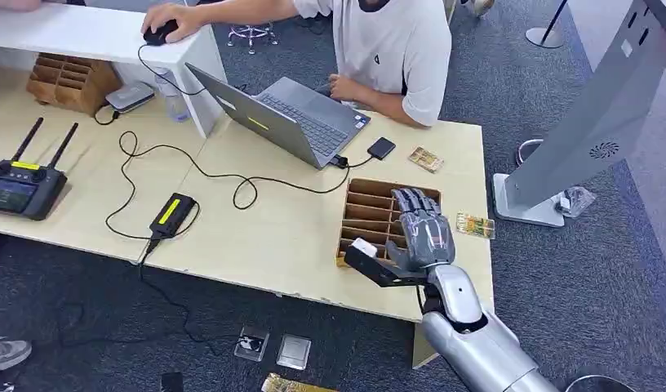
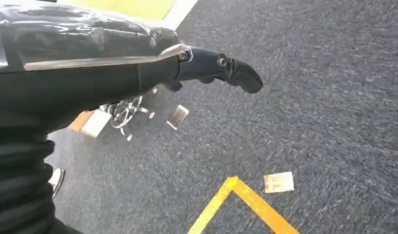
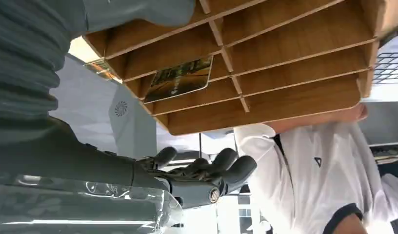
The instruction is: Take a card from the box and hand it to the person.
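Observation:
The wooden slotted box [image 1: 366, 212] lies on the table's right part, in front of the seated person [image 1: 391, 49] in a white shirt. My right hand [image 1: 419, 233] hovers over the box's right side, fingers stretched out and holding nothing. In the right wrist view the box [image 3: 285, 73] is close, and one card [image 3: 180, 78] with a dark green and gold picture sits in a slot, apart from my fingers [image 3: 221, 168]. The person [image 3: 309, 165] is behind the box. My left hand [image 2: 216, 68] hangs over the carpet with nothing in it.
Two loose cards [image 1: 426, 158] [image 1: 475, 225] lie on the table beside the box. An open laptop [image 1: 301, 118], a small black drive [image 1: 381, 148], cables and a power brick [image 1: 173, 214] lie to the left. A grey stand base [image 1: 530, 204] is at the table's right end. Another card [image 2: 279, 182] lies on the floor.

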{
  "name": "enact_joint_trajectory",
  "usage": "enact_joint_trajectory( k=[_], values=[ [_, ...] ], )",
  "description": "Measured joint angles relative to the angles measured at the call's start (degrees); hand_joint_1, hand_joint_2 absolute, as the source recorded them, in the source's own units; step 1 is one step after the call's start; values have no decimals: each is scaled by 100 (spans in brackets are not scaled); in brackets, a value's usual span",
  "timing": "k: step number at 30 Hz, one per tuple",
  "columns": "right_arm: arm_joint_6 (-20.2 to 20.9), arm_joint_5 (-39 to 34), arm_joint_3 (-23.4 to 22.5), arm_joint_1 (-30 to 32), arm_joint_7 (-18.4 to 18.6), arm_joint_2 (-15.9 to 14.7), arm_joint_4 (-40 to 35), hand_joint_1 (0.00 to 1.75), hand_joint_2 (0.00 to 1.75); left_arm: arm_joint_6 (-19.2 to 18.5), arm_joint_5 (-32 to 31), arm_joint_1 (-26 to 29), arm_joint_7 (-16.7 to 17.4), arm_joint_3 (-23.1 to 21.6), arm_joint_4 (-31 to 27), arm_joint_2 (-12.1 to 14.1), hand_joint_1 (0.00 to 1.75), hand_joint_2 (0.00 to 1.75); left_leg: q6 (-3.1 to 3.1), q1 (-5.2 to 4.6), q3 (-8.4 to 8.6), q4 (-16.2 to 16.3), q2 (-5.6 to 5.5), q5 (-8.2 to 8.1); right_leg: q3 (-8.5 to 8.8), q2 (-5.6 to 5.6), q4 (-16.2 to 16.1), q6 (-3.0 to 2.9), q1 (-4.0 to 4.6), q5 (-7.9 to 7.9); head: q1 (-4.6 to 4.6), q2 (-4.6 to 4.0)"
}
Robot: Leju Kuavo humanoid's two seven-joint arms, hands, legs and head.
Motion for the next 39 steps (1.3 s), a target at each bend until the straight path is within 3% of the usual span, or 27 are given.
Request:
enact_joint_trajectory(
  k=[1,2,3,5,7,13,24,39],
  values=[
    [-11,0,-2,0,4,-9,9,86,175,-13,15,0,-13,0,0,0,0,175,0,0,0,0,0,0,0,0,0,0,0,0,2,0],
    [-13,2,-2,0,4,-15,17,89,175,-15,22,-1,-22,0,0,2,0,175,0,0,0,0,0,0,0,0,0,0,0,0,0,0],
    [-13,2,-4,0,11,-22,24,75,175,-24,35,0,-28,0,0,2,0,175,0,0,0,0,0,0,0,0,0,0,0,0,2,0],
    [-13,2,-4,0,17,-35,35,86,175,-46,59,0,-31,2,0,9,0,175,0,0,1,0,0,0,0,0,0,0,0,0,2,0],
    [-13,0,-4,0,20,-48,44,79,175,-59,76,0,-46,2,0,11,0,175,0,0,0,0,0,0,0,0,0,0,0,0,2,0],
    [-13,13,-4,1,20,-55,55,84,175,-70,155,-1,-92,2,0,15,0,175,0,0,0,0,0,0,0,0,0,0,0,0,0,0],
    [-22,50,2,-13,-33,-9,90,75,175,-79,151,-2,-52,2,0,15,0,175,0,0,-1,0,0,0,0,0,0,0,0,0,2,0],
    [-17,105,4,-117,-63,101,203,80,175,-61,151,-4,-44,2,0,15,0,175,0,0,-1,0,0,0,0,0,0,0,0,0,2,0]
  ],
)
